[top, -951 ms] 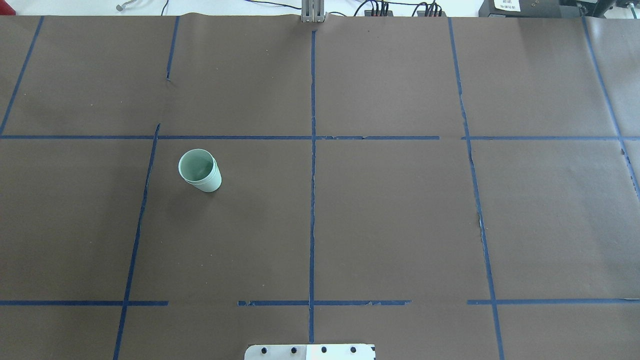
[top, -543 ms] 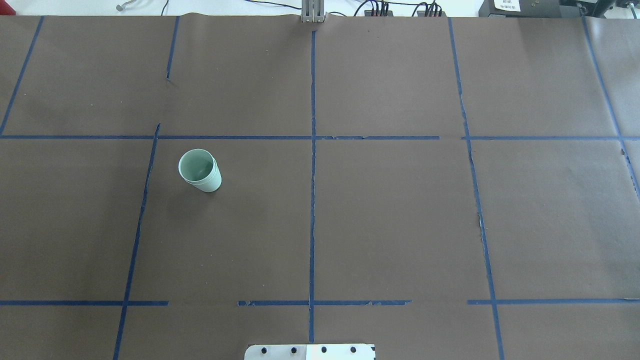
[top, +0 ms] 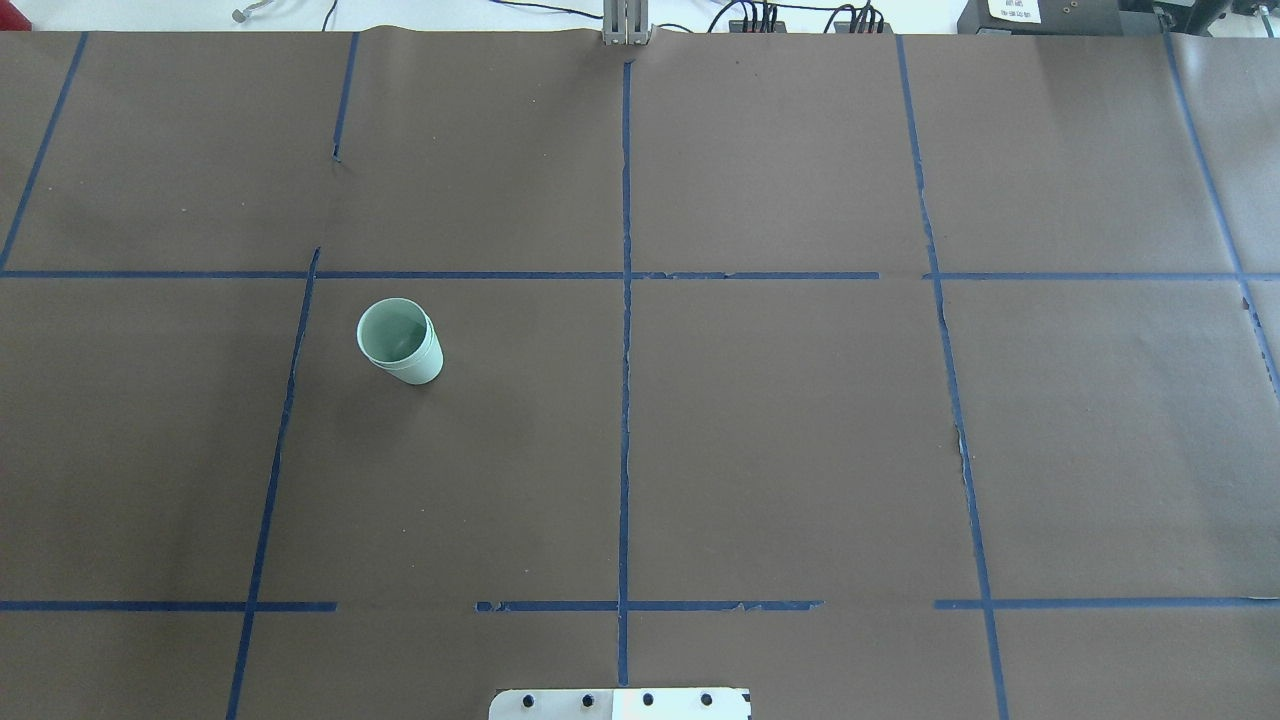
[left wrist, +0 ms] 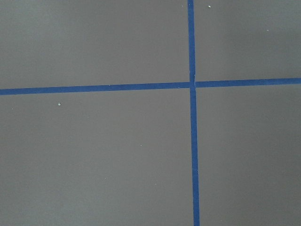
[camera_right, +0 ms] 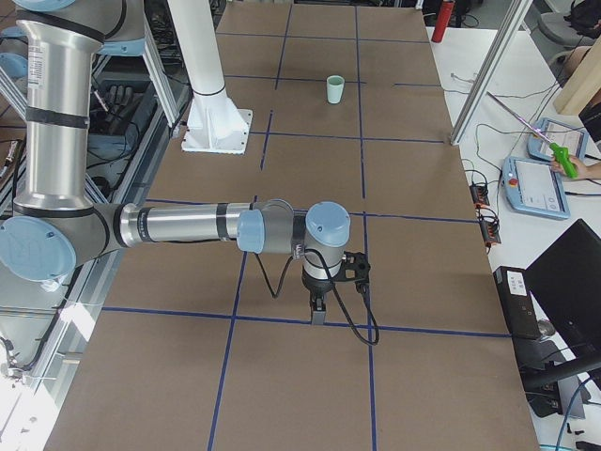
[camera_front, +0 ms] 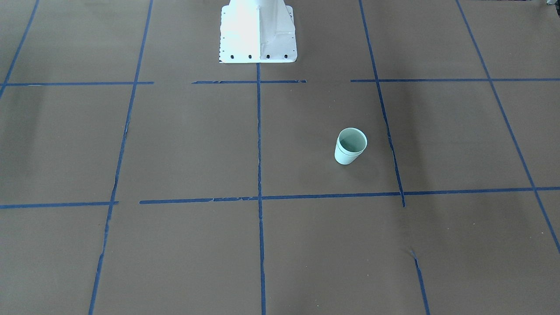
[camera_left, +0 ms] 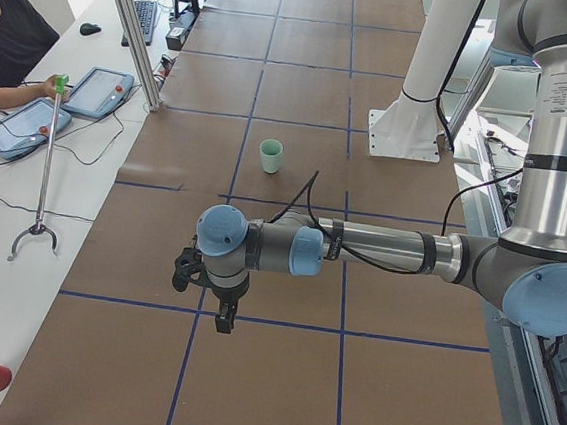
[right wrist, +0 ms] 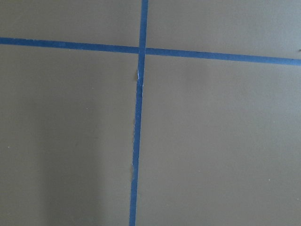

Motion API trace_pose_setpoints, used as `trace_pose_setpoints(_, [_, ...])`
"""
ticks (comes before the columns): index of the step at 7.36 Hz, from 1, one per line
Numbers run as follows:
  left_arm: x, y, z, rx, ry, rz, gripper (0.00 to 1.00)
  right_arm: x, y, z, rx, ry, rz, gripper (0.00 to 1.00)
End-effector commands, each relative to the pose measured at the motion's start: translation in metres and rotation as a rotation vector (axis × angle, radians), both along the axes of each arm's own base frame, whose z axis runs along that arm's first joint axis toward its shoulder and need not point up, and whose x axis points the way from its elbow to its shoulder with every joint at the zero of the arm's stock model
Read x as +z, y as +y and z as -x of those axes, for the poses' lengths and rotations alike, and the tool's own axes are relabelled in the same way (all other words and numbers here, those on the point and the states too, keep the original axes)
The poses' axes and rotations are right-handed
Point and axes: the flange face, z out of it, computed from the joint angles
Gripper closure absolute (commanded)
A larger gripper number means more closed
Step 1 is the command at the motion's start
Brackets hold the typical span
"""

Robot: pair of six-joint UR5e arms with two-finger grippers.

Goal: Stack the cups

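Two pale mint-green cups (top: 400, 342) stand upright on the brown table, one nested inside the other, with a double rim showing. The pair also shows in the front view (camera_front: 350, 146), in the left side view (camera_left: 270, 155) and in the right side view (camera_right: 335, 89). My left gripper (camera_left: 221, 317) hangs over the table's left end, far from the cups. My right gripper (camera_right: 317, 312) hangs over the right end. Both show only in the side views, so I cannot tell whether they are open or shut. The wrist views show only table and blue tape.
The white robot pedestal (camera_front: 257, 35) stands at the table's near middle edge. Blue tape lines (top: 625, 400) divide the brown cover into squares. An operator holds a grabber stick (camera_left: 44, 169), and tablets (camera_left: 99, 92) lie on the bench beyond the far edge.
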Motion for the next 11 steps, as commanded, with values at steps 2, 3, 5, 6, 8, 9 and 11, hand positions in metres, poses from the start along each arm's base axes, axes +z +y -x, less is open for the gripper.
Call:
trace_pose_setpoints(2, [-0.0013,-0.0013,-0.0006,-0.004,0.002,0.002,0.0,0.0001,0.0,0.0,0.0,0.0,0.0,0.0])
trace_pose_setpoints(3, [-0.0022,-0.0021,-0.0007,-0.004,0.003,0.001,0.0,0.0001,0.0,0.0,0.0,0.0,0.0,0.0])
trace_pose_setpoints(5, [-0.005,-0.0036,-0.0006,0.001,0.003,-0.008,0.0,-0.0005,0.0,0.0,0.0,0.0,0.0,0.0])
trace_pose_setpoints(6, [-0.005,-0.0036,-0.0006,0.001,0.003,-0.008,0.0,0.0001,0.0,0.0,0.0,0.0,0.0,0.0])
trace_pose_setpoints(8, [-0.0073,-0.0038,-0.0006,0.002,0.003,-0.014,0.0,-0.0005,0.0,0.0,0.0,0.0,0.0,0.0])
trace_pose_setpoints(9, [-0.0067,-0.0064,-0.0006,0.002,0.003,-0.014,0.0,0.0002,0.0001,0.0,0.0,0.0,0.001,0.0])
trace_pose_setpoints(11, [-0.0074,-0.0065,-0.0006,0.003,0.003,-0.017,0.0,-0.0005,0.0,0.0,0.0,0.0,0.0,0.0])
